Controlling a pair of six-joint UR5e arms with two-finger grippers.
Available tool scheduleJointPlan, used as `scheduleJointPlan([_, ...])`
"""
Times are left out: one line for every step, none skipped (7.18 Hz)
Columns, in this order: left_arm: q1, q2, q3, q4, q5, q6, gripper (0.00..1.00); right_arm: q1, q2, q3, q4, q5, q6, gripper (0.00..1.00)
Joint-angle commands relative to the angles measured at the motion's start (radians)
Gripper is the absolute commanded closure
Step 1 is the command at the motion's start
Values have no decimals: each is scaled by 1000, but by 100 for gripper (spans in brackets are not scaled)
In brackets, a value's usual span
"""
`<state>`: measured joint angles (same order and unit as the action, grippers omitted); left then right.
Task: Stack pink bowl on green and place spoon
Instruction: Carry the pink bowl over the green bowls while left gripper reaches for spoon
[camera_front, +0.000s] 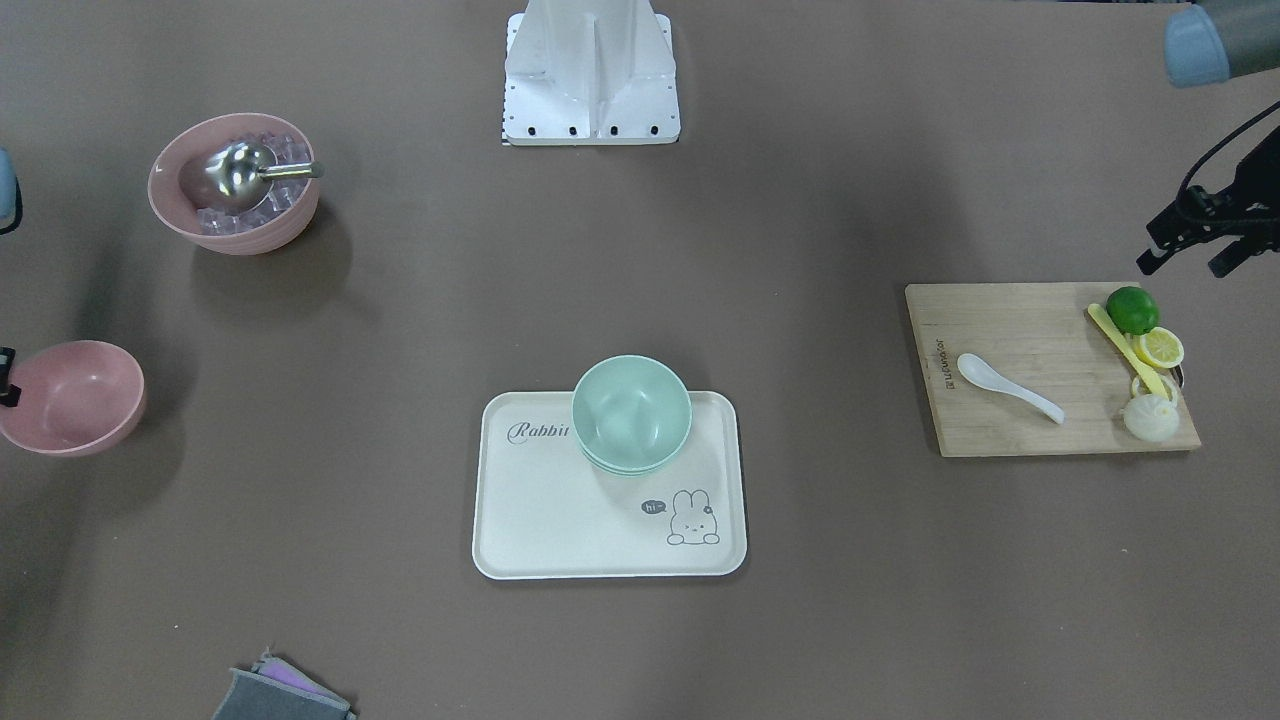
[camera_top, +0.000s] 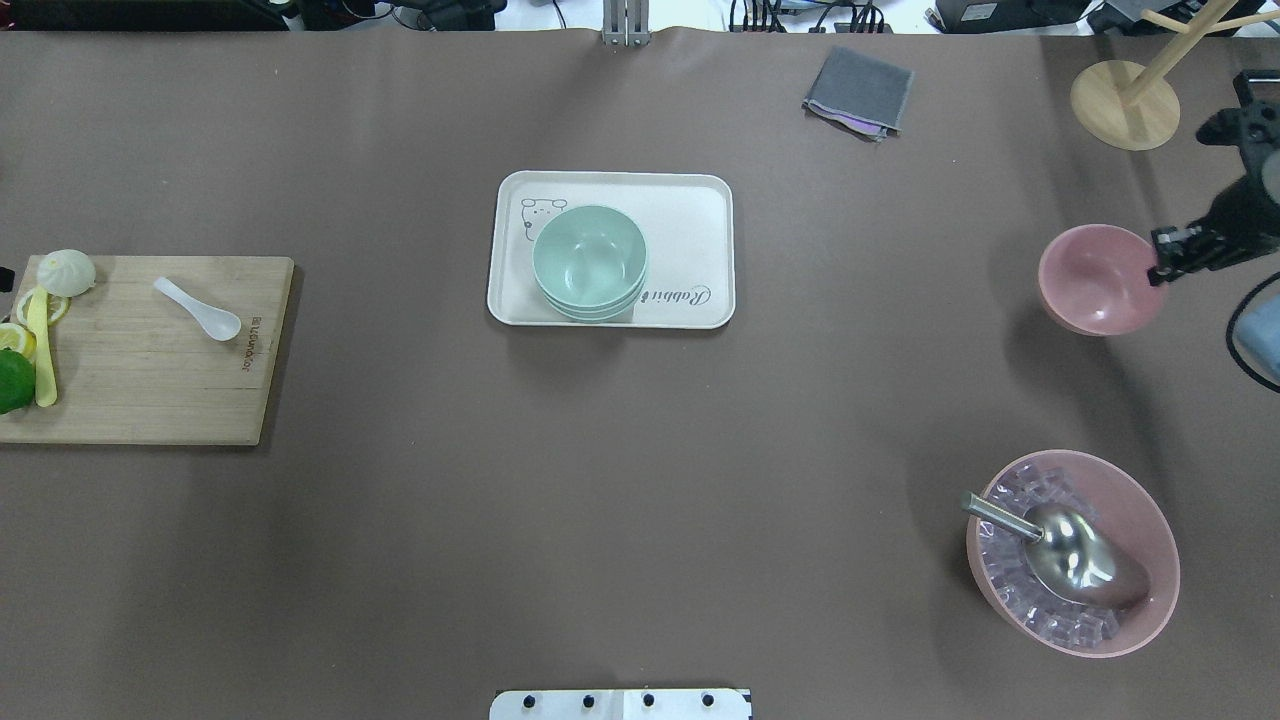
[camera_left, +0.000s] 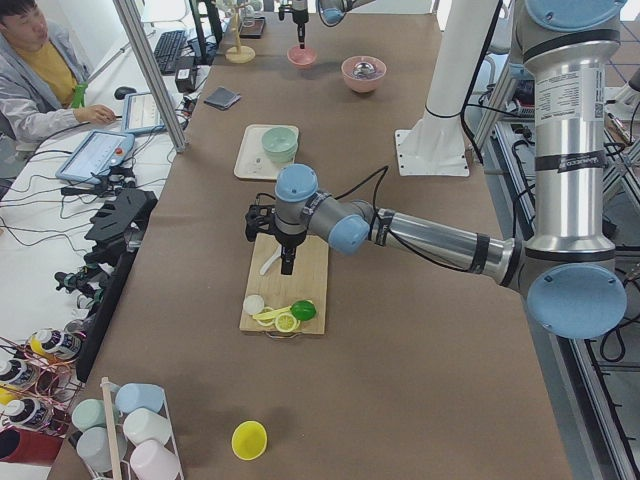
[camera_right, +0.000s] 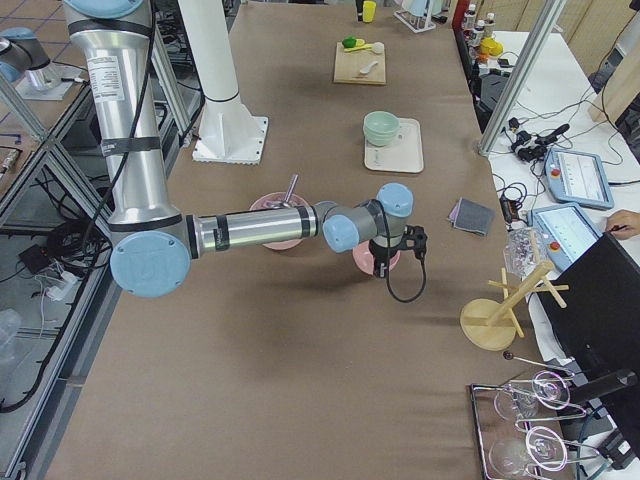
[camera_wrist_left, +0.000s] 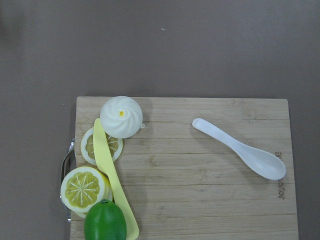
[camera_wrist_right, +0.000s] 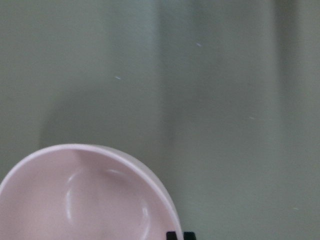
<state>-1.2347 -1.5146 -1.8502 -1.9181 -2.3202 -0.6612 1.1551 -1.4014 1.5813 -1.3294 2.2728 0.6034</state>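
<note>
An empty pink bowl (camera_top: 1098, 282) is held above the table's right end, also in the front view (camera_front: 70, 396) and the right wrist view (camera_wrist_right: 85, 200). My right gripper (camera_top: 1163, 266) is shut on its rim, with black fingertips (camera_wrist_right: 173, 235) at the bowl's edge. Stacked green bowls (camera_top: 590, 262) stand on a cream rabbit tray (camera_top: 700, 215) in the middle. A white spoon (camera_top: 200, 308) lies on a wooden cutting board (camera_top: 150, 390); it also shows in the left wrist view (camera_wrist_left: 240, 149). My left gripper (camera_front: 1187, 262) hovers open and empty above the board's far corner.
A pink bowl of ice with a metal scoop (camera_top: 1072, 555) stands near the robot's right. The board also holds a lime (camera_wrist_left: 105, 220), lemon slices (camera_wrist_left: 84, 186), a bun (camera_wrist_left: 121, 116) and a yellow knife. A grey cloth (camera_top: 858, 92) and wooden stand (camera_top: 1125, 105) are far right.
</note>
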Motion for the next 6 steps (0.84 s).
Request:
scheduleJointPlan([85,-94,90,-1,10,-134,5,-77,201,96,-177,1,288,100])
scheduleJointPlan([99,-140,135,-1,18,-220,5,-133,269,152,-265,-5,379,100])
scheduleJointPlan([125,-191,173,-2,19,-332,12,-225,339,149,-264,-34,521,100])
scheduleJointPlan([145,-215,186,-2,21,-374,12,-292,414,141,-263,-76,650,100])
scheduleJointPlan([156,-220,200,-7,21,-380,15,-339,465,129,-261,-90,741,100])
scheduleJointPlan([172,-231,233,-13,16,-467,3,-375,510,117,-261,-131,778,100])
